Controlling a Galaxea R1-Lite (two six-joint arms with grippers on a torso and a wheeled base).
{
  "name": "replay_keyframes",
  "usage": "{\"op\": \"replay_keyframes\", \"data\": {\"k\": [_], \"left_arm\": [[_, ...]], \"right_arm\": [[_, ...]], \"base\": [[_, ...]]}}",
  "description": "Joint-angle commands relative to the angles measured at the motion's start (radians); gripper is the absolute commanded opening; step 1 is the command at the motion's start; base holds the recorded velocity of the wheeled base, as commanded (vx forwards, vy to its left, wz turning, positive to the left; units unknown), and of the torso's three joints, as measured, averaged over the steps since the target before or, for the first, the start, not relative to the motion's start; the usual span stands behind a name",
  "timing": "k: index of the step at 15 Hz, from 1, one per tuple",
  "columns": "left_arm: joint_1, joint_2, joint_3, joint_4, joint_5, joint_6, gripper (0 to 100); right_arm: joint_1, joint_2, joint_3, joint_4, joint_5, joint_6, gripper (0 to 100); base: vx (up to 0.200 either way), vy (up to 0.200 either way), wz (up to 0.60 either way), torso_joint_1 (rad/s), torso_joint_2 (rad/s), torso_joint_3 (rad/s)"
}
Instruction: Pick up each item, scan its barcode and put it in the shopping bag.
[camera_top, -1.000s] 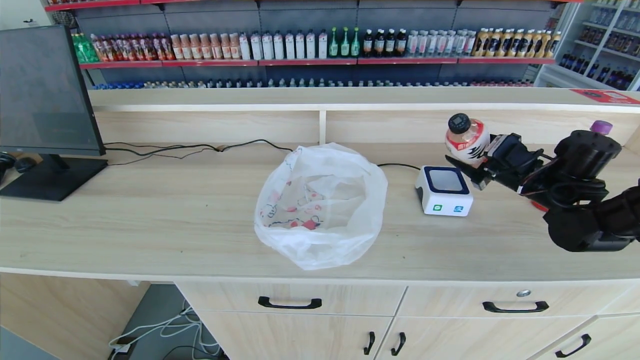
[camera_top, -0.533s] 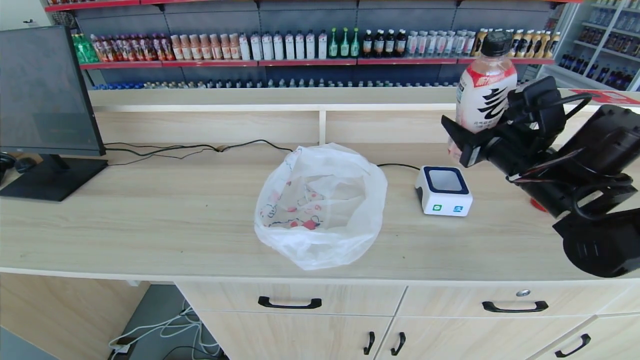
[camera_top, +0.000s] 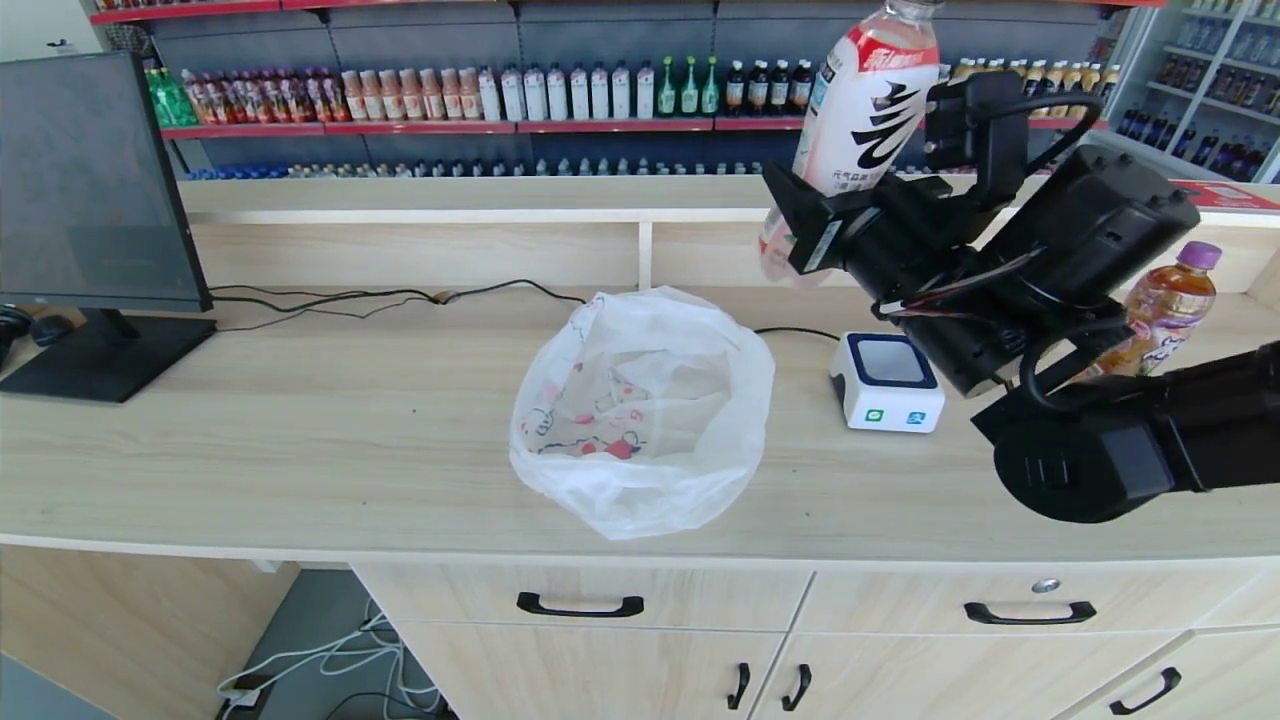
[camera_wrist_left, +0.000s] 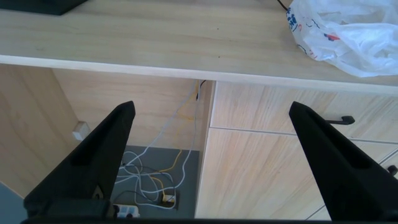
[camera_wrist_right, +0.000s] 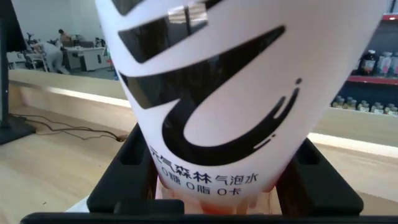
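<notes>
My right gripper (camera_top: 835, 215) is shut on a white-labelled drink bottle (camera_top: 850, 130) with a red band, held high above the counter and tilted, over the gap between the scanner and the bag. Up close in the right wrist view the bottle (camera_wrist_right: 217, 93) sits between the black fingers (camera_wrist_right: 124, 162). The white barcode scanner (camera_top: 887, 381) rests on the counter below it. An open white plastic shopping bag (camera_top: 640, 410) lies left of the scanner. My left gripper (camera_wrist_left: 205, 162) hangs open below the counter's front edge, with nothing in it; the bag (camera_wrist_left: 348, 31) shows above it.
An orange drink bottle with a purple cap (camera_top: 1160, 310) stands at the counter's right, behind my right arm. A monitor (camera_top: 90, 200) stands at the far left, with cables (camera_top: 400, 295) along the back. A raised wooden ledge (camera_top: 640, 215) borders the counter's rear.
My right gripper has lifted the white-labelled bottle from counter level and carried it up and to the left, past the scanner. The orange bottle has come into sight behind the arm.
</notes>
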Motion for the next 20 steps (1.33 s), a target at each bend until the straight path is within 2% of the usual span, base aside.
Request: {"op": "replay_keyframes", "data": {"k": [1, 4, 9, 12, 19, 20], "left_arm": [[0.000, 0.000, 0.000, 0.000, 0.001, 0.001, 100], [0.000, 0.000, 0.000, 0.000, 0.001, 0.000, 100], [0.000, 0.000, 0.000, 0.001, 0.001, 0.003, 100], [0.000, 0.000, 0.000, 0.001, 0.001, 0.001, 100], [-0.002, 0.000, 0.000, 0.001, 0.001, 0.001, 100], [0.000, 0.000, 0.000, 0.001, 0.001, 0.001, 100]], "right_arm": [[-0.003, 0.086, -0.008, -0.030, -0.005, 0.028, 0], [0.000, 0.101, 0.011, -0.031, -0.009, 0.165, 0], [0.003, 0.127, 0.017, -0.044, -0.014, 0.168, 0], [0.003, 0.103, 0.093, -0.094, -0.012, 0.168, 0], [-0.009, 0.106, 0.231, -0.208, -0.012, 0.149, 0], [-0.011, 0.106, 0.233, -0.209, -0.012, 0.149, 0]], "base": [[0.000, 0.000, 0.00, 0.000, 0.00, 0.000], [0.000, 0.000, 0.00, 0.000, 0.00, 0.000], [0.000, 0.000, 0.00, 0.000, 0.00, 0.000], [0.000, 0.000, 0.00, 0.000, 0.00, 0.000], [-0.200, 0.000, 0.00, 0.005, 0.01, -0.002], [0.000, 0.000, 0.00, 0.000, 0.00, 0.000]]}}
